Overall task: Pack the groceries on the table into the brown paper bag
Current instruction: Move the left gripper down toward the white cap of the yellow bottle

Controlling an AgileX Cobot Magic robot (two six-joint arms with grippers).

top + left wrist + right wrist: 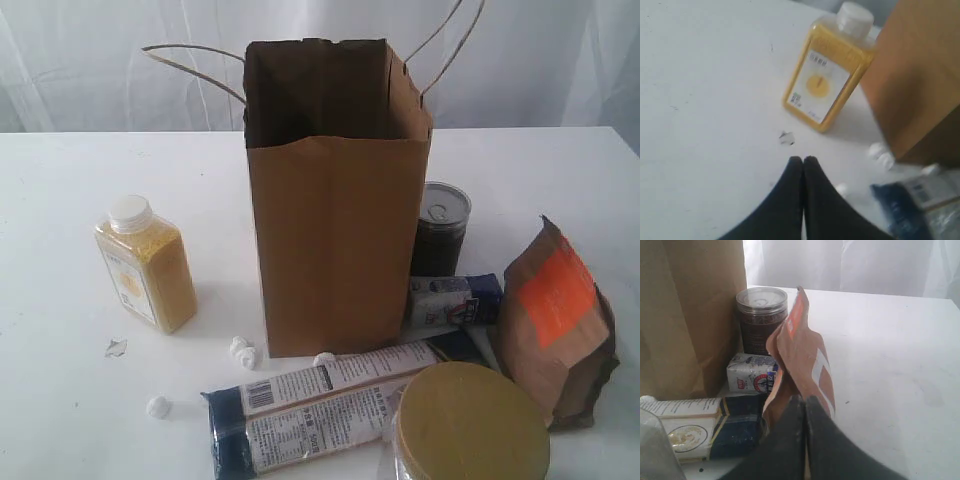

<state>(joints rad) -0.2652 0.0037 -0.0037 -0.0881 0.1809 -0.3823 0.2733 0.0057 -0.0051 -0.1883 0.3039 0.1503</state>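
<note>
The brown paper bag (340, 230) stands open and upright in the middle of the table (60, 200). A yellow-grain bottle (145, 265) stands to its left. To its right are a dark can (440, 225), a small blue-white packet (450, 300) and a brown pouch (555, 320). In front lie a long navy-tan packet (320, 405) and a gold-lidded jar (470, 425). Neither gripper shows in the exterior view. My left gripper (803, 160) is shut and empty, a short way from the bottle (827, 80). My right gripper (805, 400) is shut right in front of the pouch (800, 350).
A clear wrapper scrap (116, 347) and small white bits (243, 350) lie on the table between the bottle and the long packet. A white curtain hangs behind the table. The bag's string handles (190, 60) stick out at both sides.
</note>
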